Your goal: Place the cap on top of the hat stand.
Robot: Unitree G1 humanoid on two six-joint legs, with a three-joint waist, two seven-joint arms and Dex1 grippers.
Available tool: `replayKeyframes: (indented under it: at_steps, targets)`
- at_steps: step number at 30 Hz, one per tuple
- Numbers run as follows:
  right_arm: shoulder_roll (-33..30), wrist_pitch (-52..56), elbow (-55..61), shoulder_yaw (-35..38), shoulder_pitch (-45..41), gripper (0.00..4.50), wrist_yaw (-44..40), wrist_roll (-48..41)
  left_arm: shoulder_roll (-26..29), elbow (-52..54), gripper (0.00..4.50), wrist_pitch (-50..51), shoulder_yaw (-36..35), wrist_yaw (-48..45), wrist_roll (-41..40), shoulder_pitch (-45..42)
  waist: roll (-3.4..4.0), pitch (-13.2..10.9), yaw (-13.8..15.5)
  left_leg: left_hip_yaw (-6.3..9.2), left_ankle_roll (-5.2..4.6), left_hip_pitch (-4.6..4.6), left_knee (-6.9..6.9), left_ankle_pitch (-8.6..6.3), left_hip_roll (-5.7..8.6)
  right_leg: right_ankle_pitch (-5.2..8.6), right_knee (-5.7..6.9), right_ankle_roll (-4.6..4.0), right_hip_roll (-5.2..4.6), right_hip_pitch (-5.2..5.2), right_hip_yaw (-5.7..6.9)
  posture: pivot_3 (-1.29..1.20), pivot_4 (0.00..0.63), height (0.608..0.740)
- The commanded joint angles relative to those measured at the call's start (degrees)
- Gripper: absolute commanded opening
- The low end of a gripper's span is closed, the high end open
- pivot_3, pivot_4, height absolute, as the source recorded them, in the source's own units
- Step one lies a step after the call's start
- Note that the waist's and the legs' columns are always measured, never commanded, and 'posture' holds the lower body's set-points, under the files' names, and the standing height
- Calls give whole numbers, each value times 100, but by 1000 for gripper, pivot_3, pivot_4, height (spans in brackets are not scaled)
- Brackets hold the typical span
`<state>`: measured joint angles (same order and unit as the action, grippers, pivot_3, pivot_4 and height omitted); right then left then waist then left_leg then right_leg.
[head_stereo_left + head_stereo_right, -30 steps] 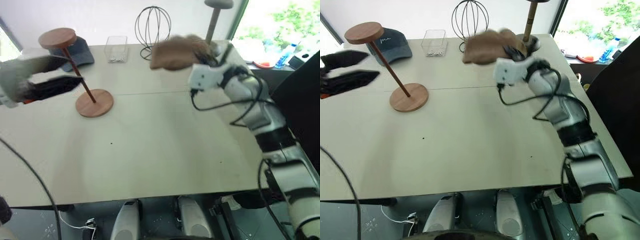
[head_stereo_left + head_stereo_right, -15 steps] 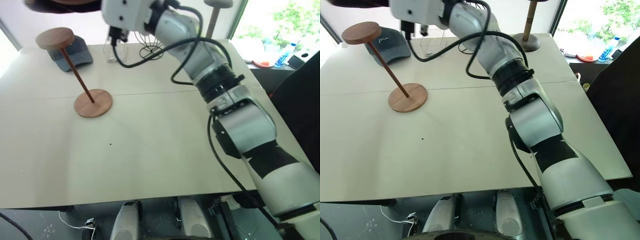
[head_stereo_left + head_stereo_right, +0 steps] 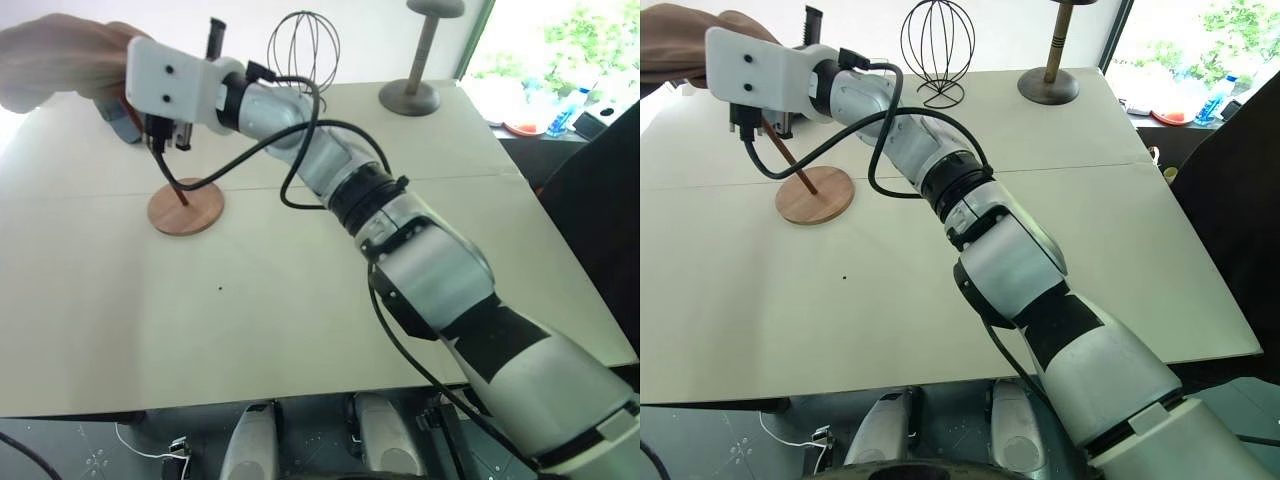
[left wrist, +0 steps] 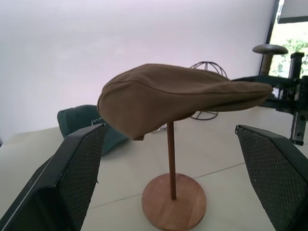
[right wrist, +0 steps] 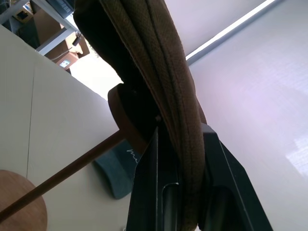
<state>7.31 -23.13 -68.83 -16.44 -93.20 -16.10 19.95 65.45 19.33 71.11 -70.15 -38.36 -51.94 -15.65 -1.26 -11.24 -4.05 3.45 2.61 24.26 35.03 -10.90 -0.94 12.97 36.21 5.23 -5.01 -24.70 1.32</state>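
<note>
Cap (image 4: 178, 94), one, pinched by right gripper (image 5: 185, 185) over one hat stand (image 4: 172, 202); left gripper (image 4: 168, 178) gapes.

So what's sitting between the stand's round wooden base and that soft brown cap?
Only the thin slanted wooden rod rising from the round reddish-brown base to the brown suede-like cap; the left wrist view shows it.

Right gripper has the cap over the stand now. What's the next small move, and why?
Probably lower the cap a touch until it rests on the hat stand, then open. The right gripper is shut on the cap's edge, and the cap hangs over the rod with its body covering the top disc. I cannot tell whether cap and disc touch. The left gripper is open, clear of both.
</note>
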Motion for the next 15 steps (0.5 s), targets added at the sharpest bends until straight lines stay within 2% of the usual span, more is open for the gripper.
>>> replayKeyframes:
  at_steps: [1,15]
  targets:
    - [48,50,-143,55,-311,11,275,32,47,163,4500,15,124,270,-203,-171,0,0,-3,0,1,0,-1,0,0,0,1,0,0,-1,0,0,150,740]
    - [-344,-775,583,-570,404,11,339,686,71,-424,4500,-566,288,-29,40,273,-1,-1,-7,-3,0,3,-8,1,0,0,5,0,2,-11,-1,0,150,740]
